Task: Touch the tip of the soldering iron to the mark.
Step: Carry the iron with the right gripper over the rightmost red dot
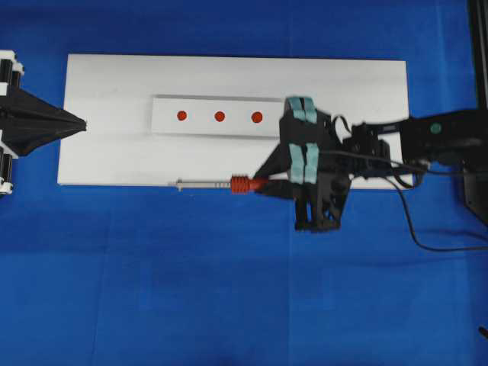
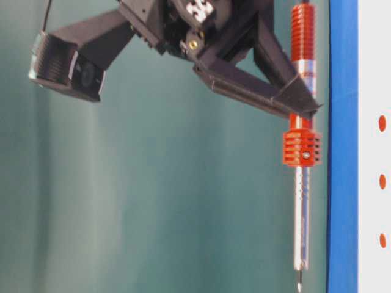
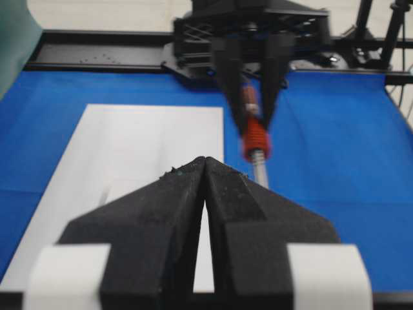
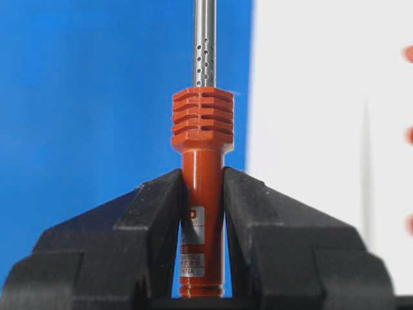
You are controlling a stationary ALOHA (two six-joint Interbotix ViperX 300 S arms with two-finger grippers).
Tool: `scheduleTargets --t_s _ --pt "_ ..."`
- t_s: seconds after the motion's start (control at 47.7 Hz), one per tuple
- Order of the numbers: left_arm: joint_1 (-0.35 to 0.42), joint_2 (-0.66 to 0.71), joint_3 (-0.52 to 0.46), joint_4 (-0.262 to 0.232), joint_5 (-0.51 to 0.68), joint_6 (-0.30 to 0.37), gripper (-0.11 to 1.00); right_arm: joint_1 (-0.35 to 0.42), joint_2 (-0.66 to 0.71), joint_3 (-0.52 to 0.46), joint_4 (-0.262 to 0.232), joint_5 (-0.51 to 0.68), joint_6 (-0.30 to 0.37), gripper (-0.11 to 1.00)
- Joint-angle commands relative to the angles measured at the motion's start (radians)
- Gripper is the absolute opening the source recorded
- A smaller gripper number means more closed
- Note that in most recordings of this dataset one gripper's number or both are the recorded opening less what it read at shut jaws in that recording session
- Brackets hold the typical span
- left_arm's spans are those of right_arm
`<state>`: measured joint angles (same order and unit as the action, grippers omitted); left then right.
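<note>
**Three marks untouched, iron in hand**

Three red marks (image 1: 219, 116) lay in a row on the pale strip (image 1: 164, 114) across the white board (image 1: 99, 84), and we judged none of them reached yet. The pick-up looked done: our right gripper (image 4: 203, 194) had its jaws clamped on the red-orange handle of the soldering iron (image 1: 229, 184), so what remained was carrying the tip over to a mark and setting it down.

In the overhead view the iron lay along the near edge of the board, its silver shaft pointing left and its tip well apart from the marks, which sat farther back. In the table-level view the tool seemed to hang clear of the surface, though we could not be sure of the gap from that angle.

Relative to the jaws, the handle ran straight out between the two fingers; the ribbed collar sat just beyond the fingertips, with the perforated shaft extending past it. The black cord (image 1: 412, 221) trailed off to the right behind the arm.

Our left gripper (image 3: 205, 169) rested at the board's left end, jaws pressed together on nothing.
</note>
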<state>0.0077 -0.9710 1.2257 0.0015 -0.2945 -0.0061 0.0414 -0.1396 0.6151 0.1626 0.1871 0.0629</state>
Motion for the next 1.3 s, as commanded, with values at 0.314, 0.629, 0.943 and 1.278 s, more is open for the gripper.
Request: scheduleTargets --t_s 0.314,0.629,0.943,1.278 --pt "0.003 0.009 -0.011 0.0 -0.011 -0.002 0.0 -0.178 -0.026 -0.072 -0.21 0.089 -0.009 0.06" --pt "0.003 0.011 -0.011 0.002 -0.011 -0.003 0.0 -0.23 -0.02 -0.091 -0.259 0.137 -0.011 0.06" --pt "0.003 0.011 -0.011 0.0 -0.011 -0.003 0.0 -0.23 -0.015 -0.1 -0.259 0.275 -0.023 0.06" --pt "0.003 0.011 -0.009 0.0 -0.012 -0.003 0.0 -0.23 -0.014 -0.109 -0.259 0.414 -0.025 0.06"
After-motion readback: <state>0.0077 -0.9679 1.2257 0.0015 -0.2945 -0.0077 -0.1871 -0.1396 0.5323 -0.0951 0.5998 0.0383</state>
